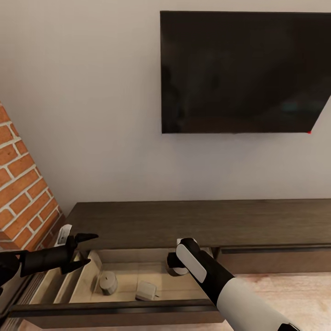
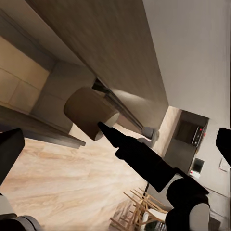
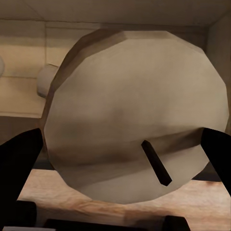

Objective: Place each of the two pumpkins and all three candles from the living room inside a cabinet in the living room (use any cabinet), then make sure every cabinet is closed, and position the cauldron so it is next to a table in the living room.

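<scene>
The cabinet (image 1: 184,220) runs along the wall, and its left drawer (image 1: 115,312) is pulled out, pale inside. One candle (image 1: 108,282) stands in the drawer and a second candle (image 1: 146,290) lies beside it. My right gripper (image 1: 177,267) reaches into the drawer and is shut on a third pale candle (image 3: 130,110), which is tilted with its wick toward the camera; the same candle (image 2: 87,111) appears in the left wrist view. My left gripper (image 1: 85,250) hangs open over the drawer's left end, holding nothing. Pumpkins, cauldron and table are out of view.
A dark television (image 1: 243,69) hangs on the wall above the cabinet. A brick wall (image 1: 23,197) rises close on the left. The right drawer front (image 1: 276,258) is closed. Light wood floor (image 1: 285,287) lies in front.
</scene>
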You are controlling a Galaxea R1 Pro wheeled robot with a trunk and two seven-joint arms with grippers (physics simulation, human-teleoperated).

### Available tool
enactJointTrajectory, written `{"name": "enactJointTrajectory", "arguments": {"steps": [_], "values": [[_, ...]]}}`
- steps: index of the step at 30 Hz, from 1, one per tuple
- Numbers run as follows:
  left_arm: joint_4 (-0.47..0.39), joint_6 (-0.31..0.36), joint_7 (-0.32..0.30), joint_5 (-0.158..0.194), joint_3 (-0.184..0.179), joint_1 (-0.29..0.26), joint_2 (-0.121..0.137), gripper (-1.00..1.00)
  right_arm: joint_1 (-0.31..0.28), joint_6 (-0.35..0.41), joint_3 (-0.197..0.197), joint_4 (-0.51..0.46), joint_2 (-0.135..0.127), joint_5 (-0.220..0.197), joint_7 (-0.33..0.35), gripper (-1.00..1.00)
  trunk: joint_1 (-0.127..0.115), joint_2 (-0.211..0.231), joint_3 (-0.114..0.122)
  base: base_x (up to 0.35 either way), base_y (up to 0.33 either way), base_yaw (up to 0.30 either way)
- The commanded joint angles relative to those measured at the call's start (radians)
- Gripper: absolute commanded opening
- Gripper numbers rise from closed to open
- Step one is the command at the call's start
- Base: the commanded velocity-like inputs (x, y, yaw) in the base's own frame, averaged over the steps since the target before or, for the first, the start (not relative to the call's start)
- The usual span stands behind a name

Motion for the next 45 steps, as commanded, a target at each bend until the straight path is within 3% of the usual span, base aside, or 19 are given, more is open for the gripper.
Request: {"name": "enactJointTrajectory", "arguments": {"steps": [1,7,29,45], "values": [[-0.002,0.002,0.01,0.021,0.001,-0.001,0.0,1.0,-0.001,-0.001,0.003,-0.001,0.0,-0.011,-0.009,-1.0,0.004,-0.008,-0.004,0.0,0.0,0.0],[-0.036,0.006,0.01,0.079,-0.001,0.005,-0.001,1.0,-0.001,-0.001,0.003,-0.001,0.0,-0.011,-0.009,-1.0,0.027,-0.05,-0.023,0.0,0.0,0.0],[-0.083,0.008,0.009,0.079,-0.022,0.02,0.0,1.0,-0.001,-0.003,0.005,-0.002,0.0,-0.01,-0.011,-1.0,0.111,-0.204,-0.092,0.0,0.0,0.0],[-0.088,0.008,0.009,0.079,-0.02,0.038,0.0,1.0,-0.001,-0.002,0.004,-0.001,0.0,-0.009,-0.012,-1.0,0.111,-0.204,-0.092,0.053,0.0,0.0]]}}
